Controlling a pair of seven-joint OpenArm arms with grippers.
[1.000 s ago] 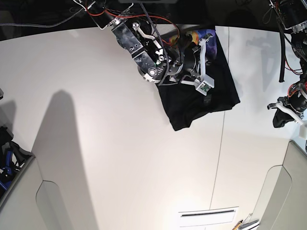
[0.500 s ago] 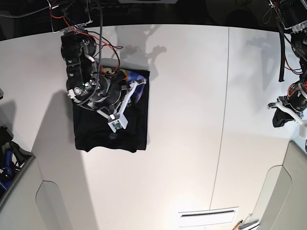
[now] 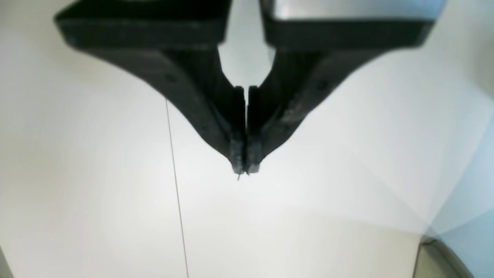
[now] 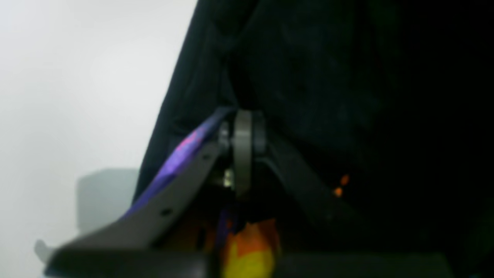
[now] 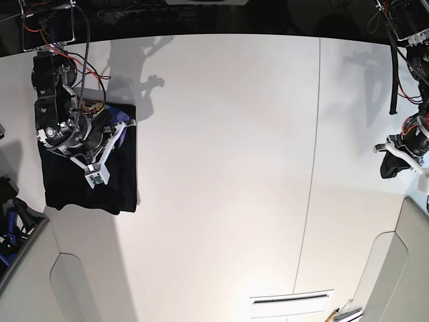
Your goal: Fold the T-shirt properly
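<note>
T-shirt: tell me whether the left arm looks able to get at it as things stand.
Probably not. The T-shirt lies at the table's far side under the right gripper, while the left gripper hangs shut at the opposite edge.

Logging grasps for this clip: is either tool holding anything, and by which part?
The right tool is shut on the T-shirt, pinching a fold at its printed edge. The left tool is shut on nothing.

Open white tabletop (image 5: 221, 168) spans the centre in the base view. The folded T-shirt (image 5: 84, 184), under the right hand (image 5: 100, 137), blocks nine o'clock; the left hand (image 5: 395, 157) hangs at three o'clock.
</note>
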